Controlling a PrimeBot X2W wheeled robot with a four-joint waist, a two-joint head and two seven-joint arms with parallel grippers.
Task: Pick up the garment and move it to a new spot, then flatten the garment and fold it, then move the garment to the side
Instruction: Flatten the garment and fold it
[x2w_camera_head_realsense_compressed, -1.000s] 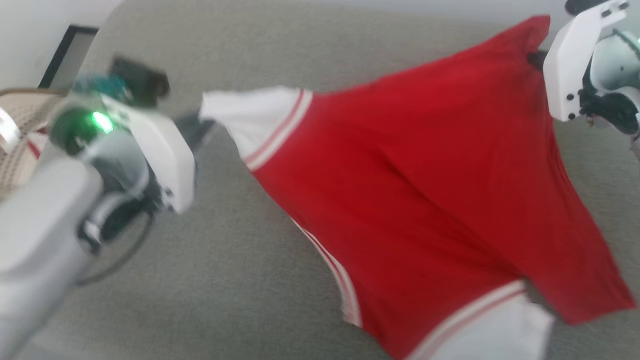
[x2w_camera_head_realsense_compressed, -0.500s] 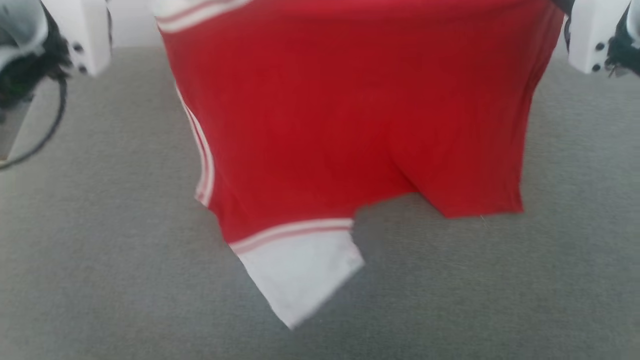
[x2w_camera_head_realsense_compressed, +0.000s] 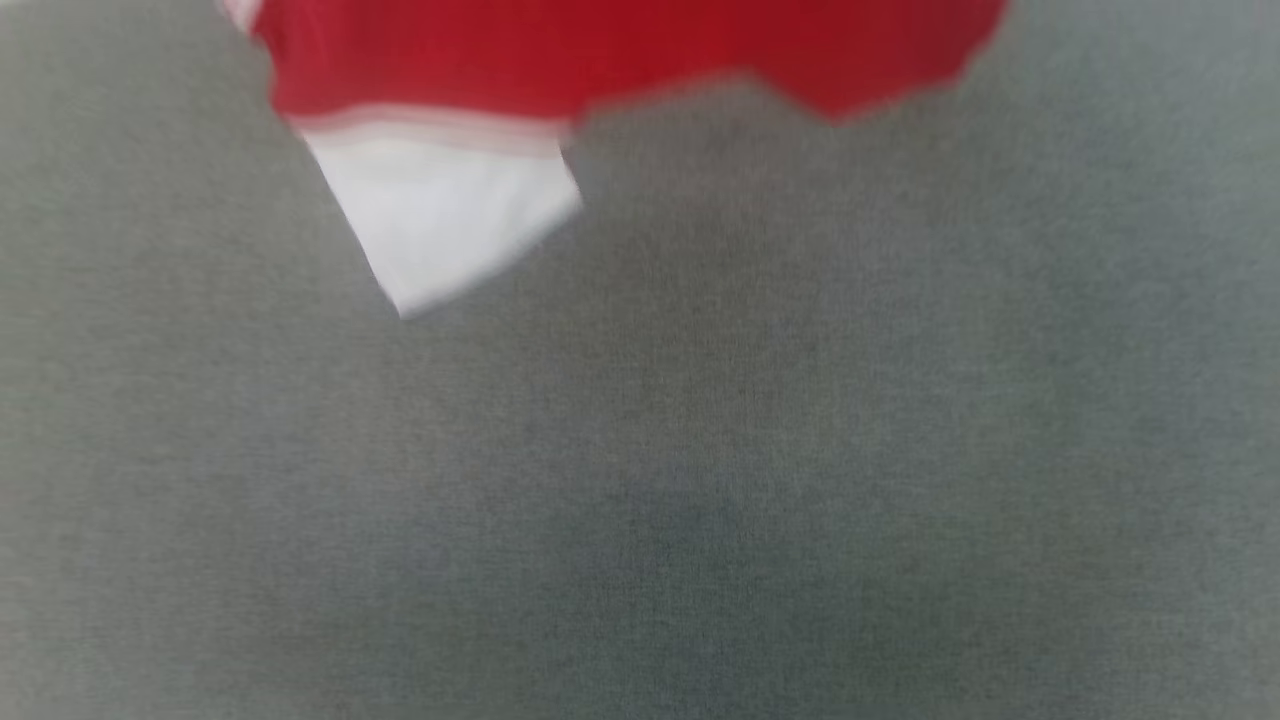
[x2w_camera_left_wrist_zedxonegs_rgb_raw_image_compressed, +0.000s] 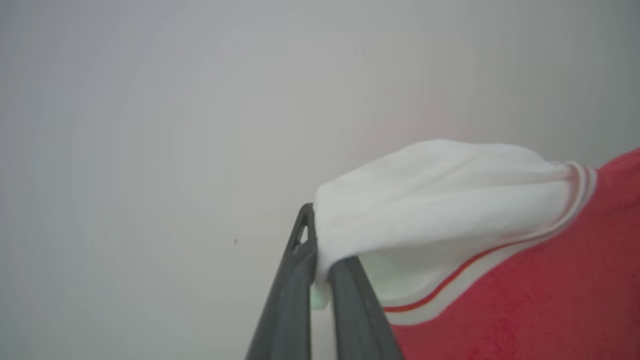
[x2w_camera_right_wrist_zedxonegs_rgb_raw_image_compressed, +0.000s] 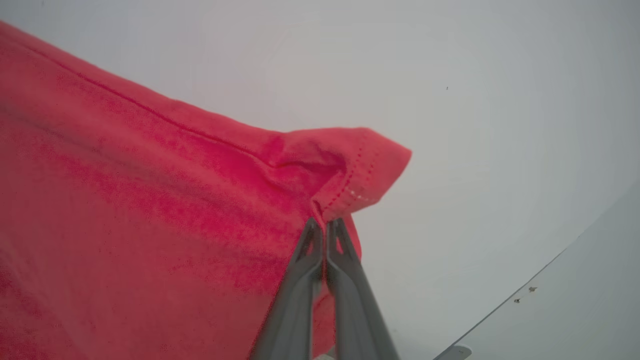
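The garment (x2w_camera_head_realsense_compressed: 620, 50), a bright red top, hangs from the top edge of the blurred head view, its white sleeve end (x2w_camera_head_realsense_compressed: 440, 210) dangling lowest above the grey surface. In the left wrist view my left gripper (x2w_camera_left_wrist_zedxonegs_rgb_raw_image_compressed: 320, 250) is shut on the garment's (x2w_camera_left_wrist_zedxonegs_rgb_raw_image_compressed: 525, 290) other white sleeve end (x2w_camera_left_wrist_zedxonegs_rgb_raw_image_compressed: 430, 200), just past the white-red-white trim. In the right wrist view my right gripper (x2w_camera_right_wrist_zedxonegs_rgb_raw_image_compressed: 323, 225) is shut on a stitched red hem corner of the garment (x2w_camera_right_wrist_zedxonegs_rgb_raw_image_compressed: 150, 200), which spreads away to the left in front of a pale wall.
A grey fabric surface (x2w_camera_head_realsense_compressed: 700, 480) spreads below the hanging cloth in the head view. A plain pale wall (x2w_camera_left_wrist_zedxonegs_rgb_raw_image_compressed: 150, 125) lies behind both held corners, with a darker slanted edge (x2w_camera_right_wrist_zedxonegs_rgb_raw_image_compressed: 590, 300) at the lower right of the right wrist view.
The head view has swung downward, so both arms and most of the garment have slid out past its top edge. The garment still hangs spread between its two held corners.
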